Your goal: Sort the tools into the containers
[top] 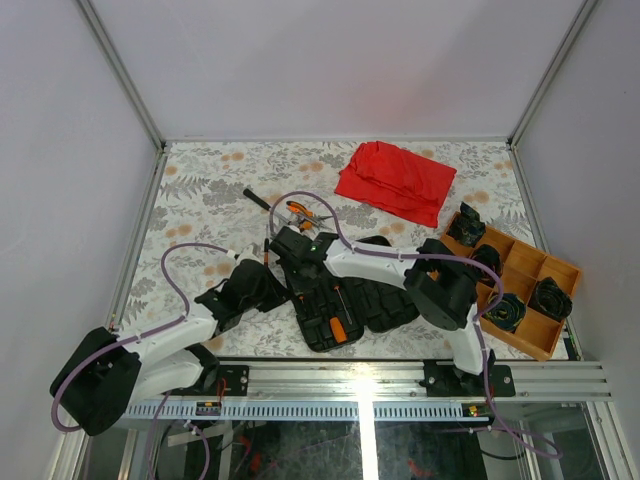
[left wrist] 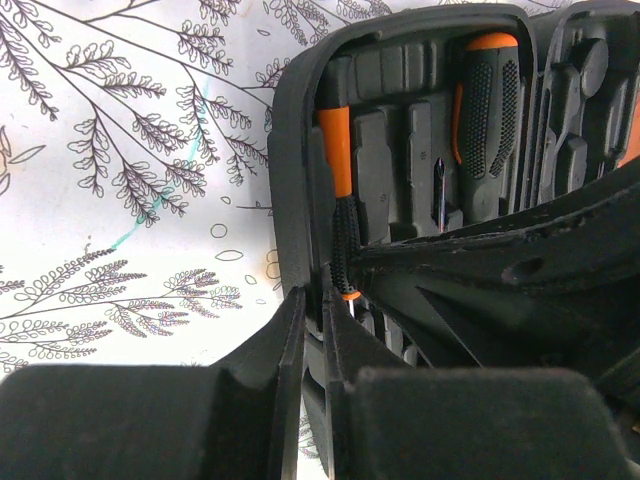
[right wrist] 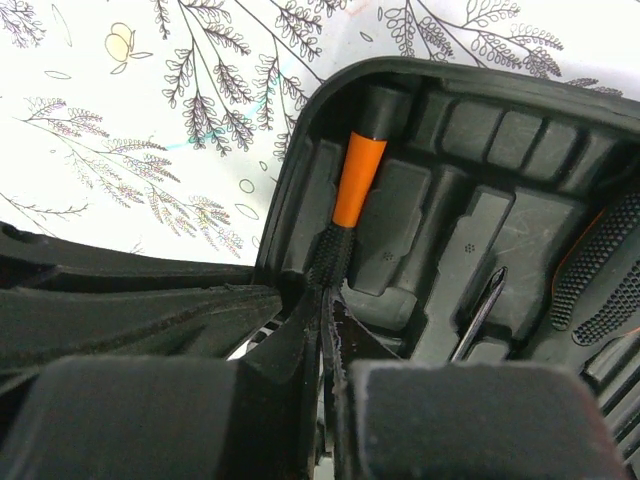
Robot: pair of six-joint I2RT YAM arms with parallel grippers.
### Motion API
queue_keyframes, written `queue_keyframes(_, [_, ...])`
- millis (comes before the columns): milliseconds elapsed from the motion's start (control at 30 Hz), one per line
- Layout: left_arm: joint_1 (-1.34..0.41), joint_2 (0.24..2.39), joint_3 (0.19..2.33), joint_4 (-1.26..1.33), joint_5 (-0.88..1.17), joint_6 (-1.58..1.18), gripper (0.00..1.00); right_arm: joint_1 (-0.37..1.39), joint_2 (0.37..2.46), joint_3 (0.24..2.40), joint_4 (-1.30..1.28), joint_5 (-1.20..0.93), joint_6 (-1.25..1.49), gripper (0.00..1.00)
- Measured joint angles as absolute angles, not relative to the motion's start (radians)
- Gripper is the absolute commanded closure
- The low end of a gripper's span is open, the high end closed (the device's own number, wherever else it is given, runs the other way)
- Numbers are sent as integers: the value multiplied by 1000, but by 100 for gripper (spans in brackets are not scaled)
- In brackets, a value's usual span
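Our right pincer (right wrist: 322, 300) is shut tight, tips at the knurled end of a slim screwdriver (right wrist: 357, 180) lying in the open case (top: 385, 300) by the bench's (top: 200, 190) near edge. Our left pincer (left wrist: 312, 300), also shut, sits at the case's left rim. Behind the case lie pliers (top: 300, 212) and a black driver (top: 258, 198). The red cloth (top: 395, 180) lies by the far edge, the wooden tray (top: 527, 262) at the right edge. Open bench lies leftward.

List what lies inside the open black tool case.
A slim orange-and-black screwdriver in the edge slot, a thicker driver, and several bare slots. The right arm hides the far part of the case.
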State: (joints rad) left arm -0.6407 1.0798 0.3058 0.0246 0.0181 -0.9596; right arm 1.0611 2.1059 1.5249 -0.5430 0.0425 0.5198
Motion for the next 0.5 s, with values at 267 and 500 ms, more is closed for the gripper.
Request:
queue_keyframes(267, [-649, 1052, 296, 25, -2, -961, 100, 1098, 1988, 1401, -389, 124, 514, 74])
queue_keyframes(500, [-654, 1043, 292, 24, -12, -967, 100, 1141, 1909, 1396, -403, 168, 499, 68])
